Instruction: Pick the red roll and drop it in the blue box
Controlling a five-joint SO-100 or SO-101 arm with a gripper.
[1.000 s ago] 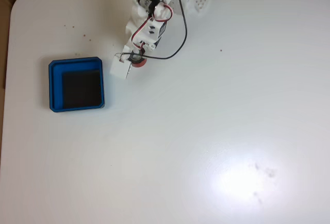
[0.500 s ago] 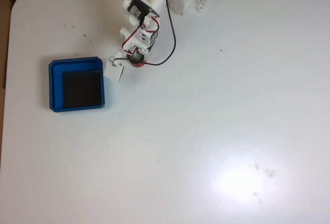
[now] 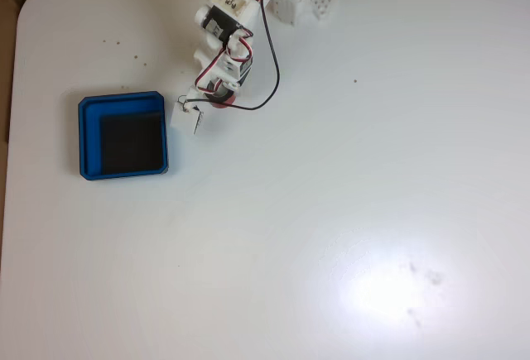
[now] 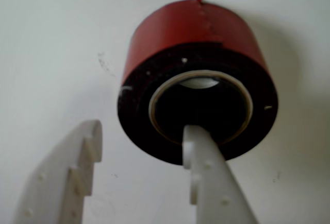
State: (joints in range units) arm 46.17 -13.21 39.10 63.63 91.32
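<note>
In the wrist view, two white fingers rose from the near edge: one (image 4: 67, 177) at the lower left, with a stepped inner face, and one (image 4: 209, 177) right of centre, whose tip reached up over the near rim of the red roll (image 4: 193, 44). The gripper (image 4: 142, 134) stood released, with bare white table (image 4: 46, 44) showing in the gap between the fingers. The roll lay just beyond them, its red side turned up and away, its dark ring and pale inner liner facing the camera around a black hollow. The right finger overlapped the mouth of that hollow, but whether it touched the roll could not be told. The left finger was clear of the roll, off to its left.

In the fixed view, the near half of the table (image 3: 331, 236) was plain white with a bright glare patch at the lower right. Farther up on the left lay the blue box (image 3: 89, 136), flat on the table, its black floor bare. Right of the box and slightly farther away was the gripper (image 3: 189, 112), near the box's right rim but apart from it. Just beyond it a sliver of the red roll (image 3: 222, 102) showed beneath the wrist. The white arm (image 3: 236, 8), with red and black wires looping off it, ran back to the far edge.
</note>
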